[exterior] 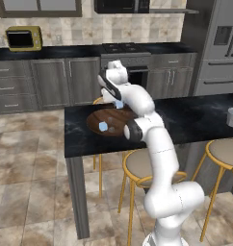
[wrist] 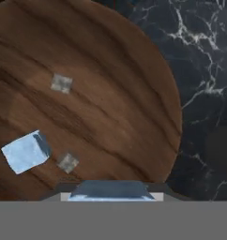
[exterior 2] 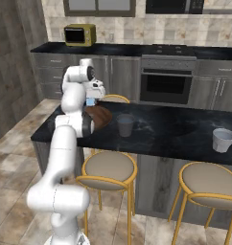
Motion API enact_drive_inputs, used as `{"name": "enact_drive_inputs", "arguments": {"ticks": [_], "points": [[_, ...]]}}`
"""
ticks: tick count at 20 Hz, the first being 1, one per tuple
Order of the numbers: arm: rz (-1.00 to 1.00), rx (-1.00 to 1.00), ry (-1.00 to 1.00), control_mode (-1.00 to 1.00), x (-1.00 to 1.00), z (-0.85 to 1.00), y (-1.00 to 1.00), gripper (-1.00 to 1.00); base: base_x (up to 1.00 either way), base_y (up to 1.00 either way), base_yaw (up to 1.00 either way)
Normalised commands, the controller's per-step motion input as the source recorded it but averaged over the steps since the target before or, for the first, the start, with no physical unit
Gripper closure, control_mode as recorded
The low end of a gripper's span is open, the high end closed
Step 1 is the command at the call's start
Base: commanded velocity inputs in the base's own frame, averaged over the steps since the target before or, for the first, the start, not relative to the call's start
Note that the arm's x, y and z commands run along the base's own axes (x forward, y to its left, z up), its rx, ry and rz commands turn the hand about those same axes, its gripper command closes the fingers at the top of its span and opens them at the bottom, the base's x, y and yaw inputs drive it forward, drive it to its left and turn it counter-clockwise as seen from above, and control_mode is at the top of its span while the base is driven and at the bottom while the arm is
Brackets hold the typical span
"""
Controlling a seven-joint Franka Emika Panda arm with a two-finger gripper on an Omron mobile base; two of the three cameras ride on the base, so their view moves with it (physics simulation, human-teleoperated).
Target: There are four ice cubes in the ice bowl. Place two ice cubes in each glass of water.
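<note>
Hand view shows the jaws clamped on one ice cube [wrist: 111, 190] above the ice bowl [wrist: 110, 93]; likely slick and light, best squeezed across flat faces.

Dark marble-veined island counter [exterior 2: 166, 131], carried on a grey base with round stools tucked under its near edge. Directly on top: a wide wooden ice bowl [exterior 2: 102, 116] near one end, one glass of water [exterior 2: 125, 125] just beside it, another tumbler [exterior 2: 223, 139] well apart toward the opposite end.
</note>
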Motion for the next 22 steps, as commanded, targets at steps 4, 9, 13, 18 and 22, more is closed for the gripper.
{"name": "enact_drive_inputs", "arguments": {"ticks": [4, 9, 13, 18, 22], "points": [[0.00, 0.00, -0.62, -1.00, -1.00, 0.90, -0.52, 1.00, 0.00, 0.00, 0.00], [0.00, 0.06, -0.63, -1.00, -1.00, 0.10, -0.54, 1.00, 0.00, 0.00, 0.00], [0.00, 0.10, -0.58, -1.00, -1.00, -0.23, -0.92, 1.00, 0.00, 0.00, 0.00], [0.00, 0.05, -0.45, -1.00, -0.99, -0.51, -1.00, 1.00, 0.00, 0.00, 0.00], [0.00, 0.11, -0.03, -1.00, 0.04, 0.44, -0.44, 1.00, 0.00, 0.00, 0.00]]}}
